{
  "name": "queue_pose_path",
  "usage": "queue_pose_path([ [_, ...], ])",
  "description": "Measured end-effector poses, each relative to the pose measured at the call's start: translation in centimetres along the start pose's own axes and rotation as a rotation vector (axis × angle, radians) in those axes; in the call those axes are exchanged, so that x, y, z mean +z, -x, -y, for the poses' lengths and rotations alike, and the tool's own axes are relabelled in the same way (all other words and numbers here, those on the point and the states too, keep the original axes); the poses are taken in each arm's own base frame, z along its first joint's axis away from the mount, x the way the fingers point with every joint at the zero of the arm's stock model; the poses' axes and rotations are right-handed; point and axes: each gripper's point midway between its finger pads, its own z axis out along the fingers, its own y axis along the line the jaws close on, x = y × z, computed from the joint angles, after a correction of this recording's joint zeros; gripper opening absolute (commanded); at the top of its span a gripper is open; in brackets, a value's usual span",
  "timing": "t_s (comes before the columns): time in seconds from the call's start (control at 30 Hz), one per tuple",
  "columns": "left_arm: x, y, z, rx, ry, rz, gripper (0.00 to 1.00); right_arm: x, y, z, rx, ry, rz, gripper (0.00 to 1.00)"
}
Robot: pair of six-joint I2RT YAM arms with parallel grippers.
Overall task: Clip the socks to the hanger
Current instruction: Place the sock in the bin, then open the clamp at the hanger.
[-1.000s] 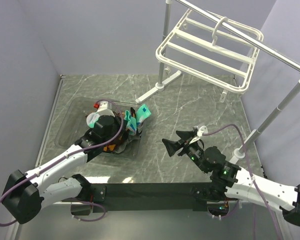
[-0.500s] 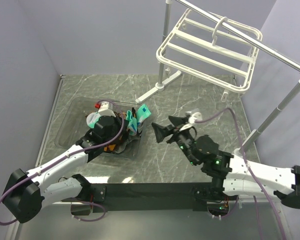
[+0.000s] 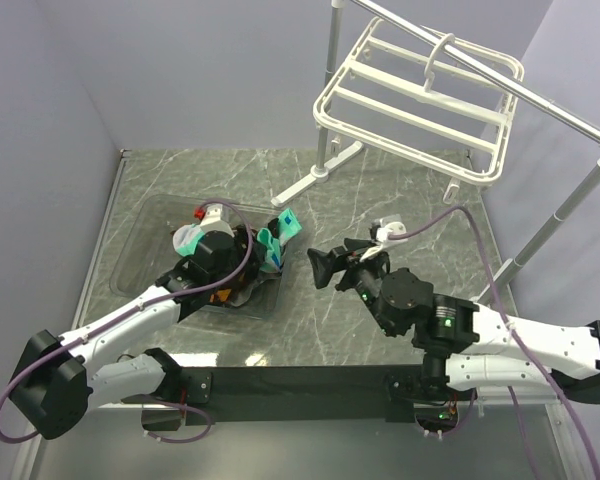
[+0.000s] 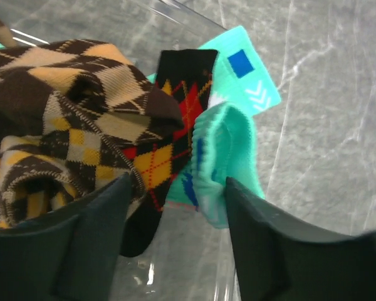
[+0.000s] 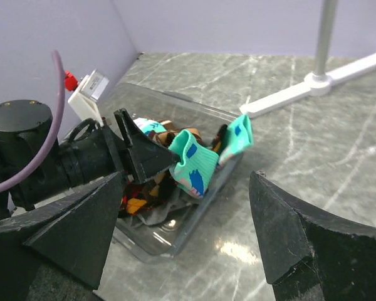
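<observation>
The left wrist camera looks down past the left gripper (image 4: 177,188) into a clear tray (image 4: 189,11). Its two dark fingers stand apart, released, clamping nothing. In the gap between them lie a folded mint-green sock (image 4: 224,145) and the toe of a black, red and orange argyle sock (image 4: 175,119). The mint cuff sits just beside the inner face of the right-hand finger; whether it touches is hard to tell. Beyond the left-hand finger is a heap of brown and cream argyle socks (image 4: 69,106).

The right wrist camera shows what that view cannot. The right gripper (image 5: 187,182) is spread wide with nothing between its fingers. Straight ahead of them, the mint sock hangs at the left gripper's tips, above the tray's near rim.

Only the overhead view takes in the white hanger (image 3: 420,100). It hangs on a metal stand (image 3: 328,90) at the far side of the marble table (image 3: 410,200), well apart from both sets of fingers and carrying no socks.

Compared with a second ago, the right arm has risen, so its open fingers now sit higher above the table, with little change sideways. The left gripper remains over the sock pile.
</observation>
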Motion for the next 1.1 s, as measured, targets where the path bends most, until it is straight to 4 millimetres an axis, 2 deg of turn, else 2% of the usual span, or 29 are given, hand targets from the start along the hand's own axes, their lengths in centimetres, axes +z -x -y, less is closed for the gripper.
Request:
queue_pose_path([
  [0.13, -0.4, -0.2, 0.8, 0.007, -0.045, -0.021, 0.72, -1.5, 0.8, 0.9, -0.001, -0.039, -0.021, 0.89],
  [0.23, -1.4, 0.4, 2.3, 0.022, -0.120, -0.023, 0.72, -2.3, 0.8, 1.7, -0.024, -0.065, -0.037, 0.88],
  [0.4, -4.4, 4.0, 6.6, 0.043, -0.330, 0.074, 0.73, -3.3, 1.4, 3.7, -0.059, -0.115, -0.030, 0.89],
  [0.6, -7.2, 7.8, 11.8, 0.143, -0.587, 0.223, 0.86, -4.2, 4.9, 4.5, -0.070, -0.129, 0.026, 0.89],
  [0.8, -6.4, 11.4, 16.7, 0.284, -0.692, 0.318, 0.87, -4.7, 7.8, 5.1, -0.078, -0.158, 0.071, 0.89],
  [0.93, -6.6, 13.7, 20.6, 0.363, -0.795, 0.376, 0.86, -5.0, 8.4, 5.4, -0.083, -0.163, 0.080, 0.89],
  [1.1, -7.3, 14.9, 24.0, 0.413, -0.937, 0.425, 0.82, -5.7, 9.5, 5.9, -0.054, -0.144, 0.105, 0.88],
])
